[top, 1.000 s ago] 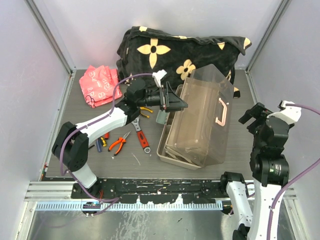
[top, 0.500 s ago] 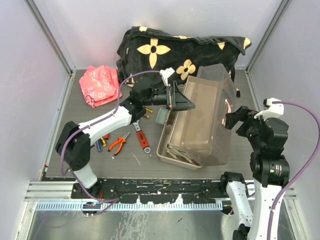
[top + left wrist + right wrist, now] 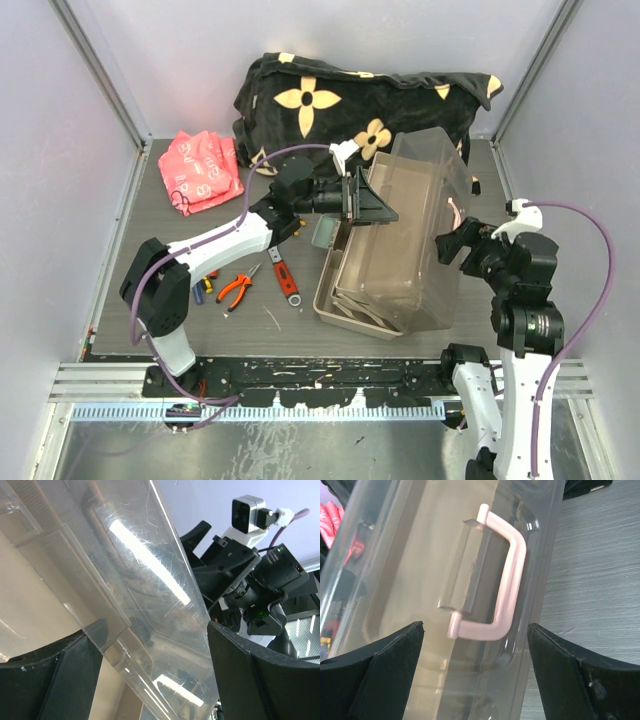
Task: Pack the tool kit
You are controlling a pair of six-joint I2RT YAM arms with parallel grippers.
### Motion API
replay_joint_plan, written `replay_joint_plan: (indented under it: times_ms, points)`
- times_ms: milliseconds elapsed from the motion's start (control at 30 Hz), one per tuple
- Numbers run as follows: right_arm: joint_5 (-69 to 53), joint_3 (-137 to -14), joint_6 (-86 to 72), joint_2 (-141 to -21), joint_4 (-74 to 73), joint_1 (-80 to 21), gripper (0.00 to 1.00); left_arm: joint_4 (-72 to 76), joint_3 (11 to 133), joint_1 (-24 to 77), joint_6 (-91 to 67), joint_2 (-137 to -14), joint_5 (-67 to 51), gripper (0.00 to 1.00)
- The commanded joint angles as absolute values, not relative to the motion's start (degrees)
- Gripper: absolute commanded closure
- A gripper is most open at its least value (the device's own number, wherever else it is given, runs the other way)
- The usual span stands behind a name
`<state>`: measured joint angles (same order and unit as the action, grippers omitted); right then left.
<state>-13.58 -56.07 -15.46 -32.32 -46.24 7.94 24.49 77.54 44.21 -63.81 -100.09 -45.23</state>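
bright, even light; strip glare streaks the toolbox (image 3: 145, 555).

Pale lilac walls (image 3: 60, 200) — grey wood-grain tabletop (image 3: 270, 335), aluminium rail (image 3: 100, 378) along near edge

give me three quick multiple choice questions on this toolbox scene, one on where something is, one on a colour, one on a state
1. Where do the orange-handled pliers lie?
A) on the table, left of the toolbox
B) inside the toolbox
C) on top of the toolbox

2. What colour is the toolbox handle?
A) blue
B) black
C) pale pink-cream

3. How is the right tool?
A) shut on the handle
B) open
C) shut on the pliers

Answers:
1 A, the top view shows them on bare table left of the box.
2 C, the right wrist view shows it pale pink-cream against the grey-brown plastic.
3 B, its fingers stand wide apart in its wrist view.
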Motion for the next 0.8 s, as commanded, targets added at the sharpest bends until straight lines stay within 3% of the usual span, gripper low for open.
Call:
replay_joint_plan:
  times_ms: [0, 767]
  points:
    - [-15.38, -54.74, -16.78, -35.62, -37.73, 7.88, 0.11, 27.85, 80.77, 44.94, -63.63, -99.30, -45.75, 0.18]
    - [-24.11, -47.90, -19.57, -48.11, -20.70, 7.82, 0.14, 28.74, 83.27, 45.87, -64.42, -102.36, -45.84, 0.18]
